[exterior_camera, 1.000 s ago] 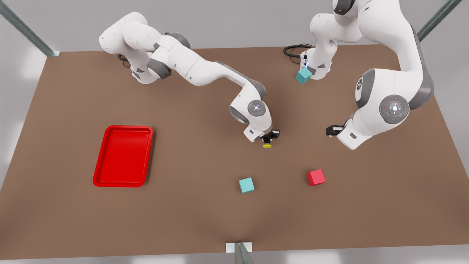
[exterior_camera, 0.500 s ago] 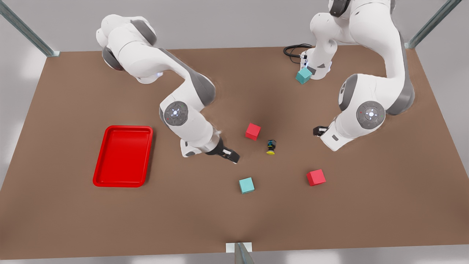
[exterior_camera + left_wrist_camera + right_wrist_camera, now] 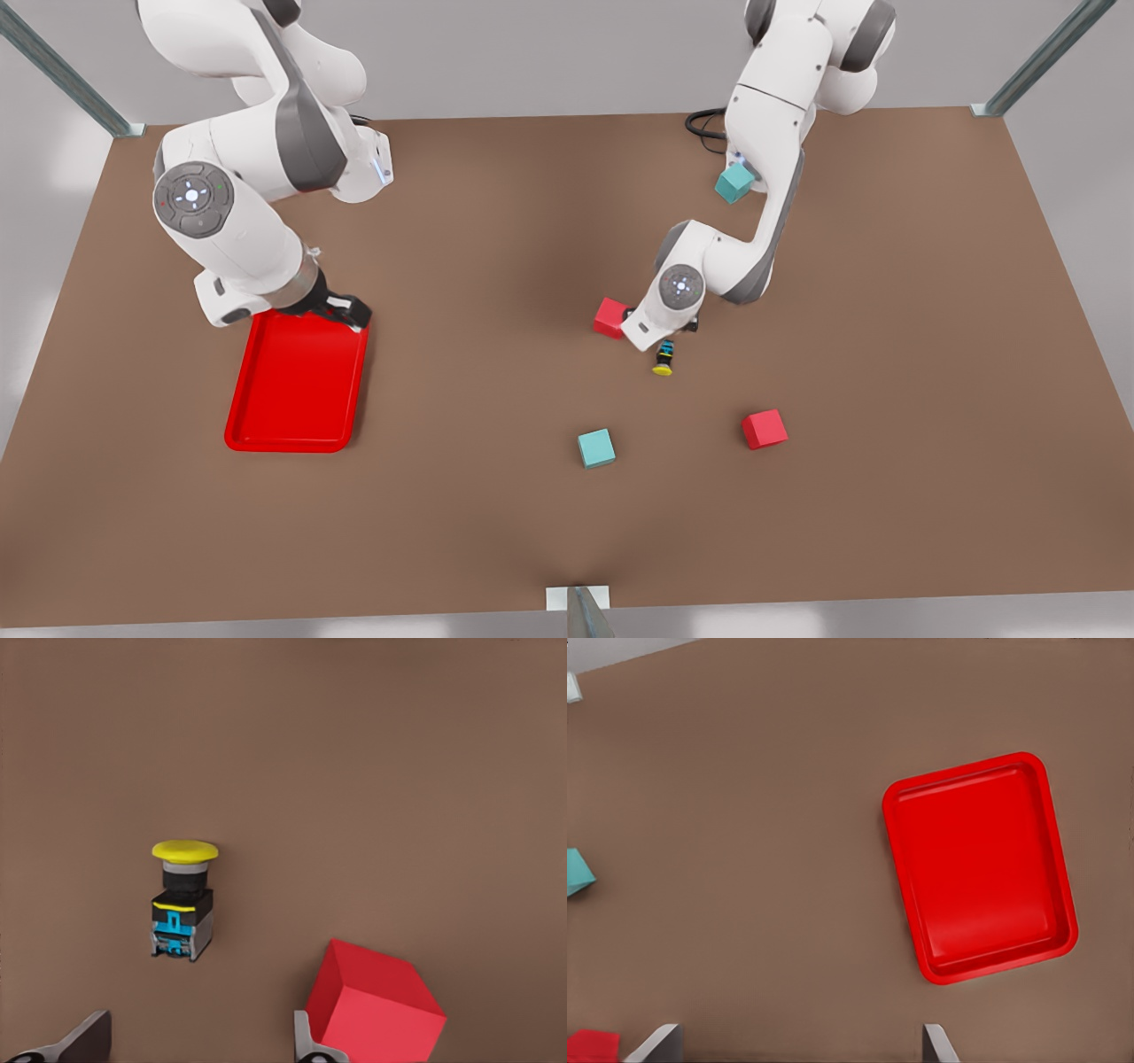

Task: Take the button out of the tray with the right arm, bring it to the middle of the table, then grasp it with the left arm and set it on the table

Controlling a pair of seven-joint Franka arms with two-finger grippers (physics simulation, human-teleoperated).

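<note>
Two arms share the brown table (image 3: 496, 496). We match them by wrist views: the left wrist view looks down on the button, so the left arm (image 3: 753, 177) is the one at the front view's right; the right wrist view looks down on the tray, so the right arm (image 3: 239, 204) is the one at the front view's left.

We find the button (image 3: 663, 358) lying on its side near the middle of the table, outside the tray, yellow cap toward the near edge in the front view. In the left wrist view the button (image 3: 182, 901) shows a yellow cap, a black body and a blue insert.

The left gripper (image 3: 666, 335) hangs just over the button; its fingers (image 3: 80, 1041) are spread wide, with the button on the table ahead of the gap between them, gripping nothing. One red cube (image 3: 611, 317) sits just beside this gripper, close to one fingertip in the left wrist view (image 3: 376, 1005).

The right gripper (image 3: 341, 308) is at the far end of the red tray (image 3: 297, 439). Its fingers (image 3: 656, 1045) stand apart, holding nothing. The tray (image 3: 979, 868) holds nothing that we can see.

Elsewhere on the table: a second red cube (image 3: 764, 429), a teal cube (image 3: 596, 447), and another teal cube (image 3: 734, 183) by the left arm's base.
</note>
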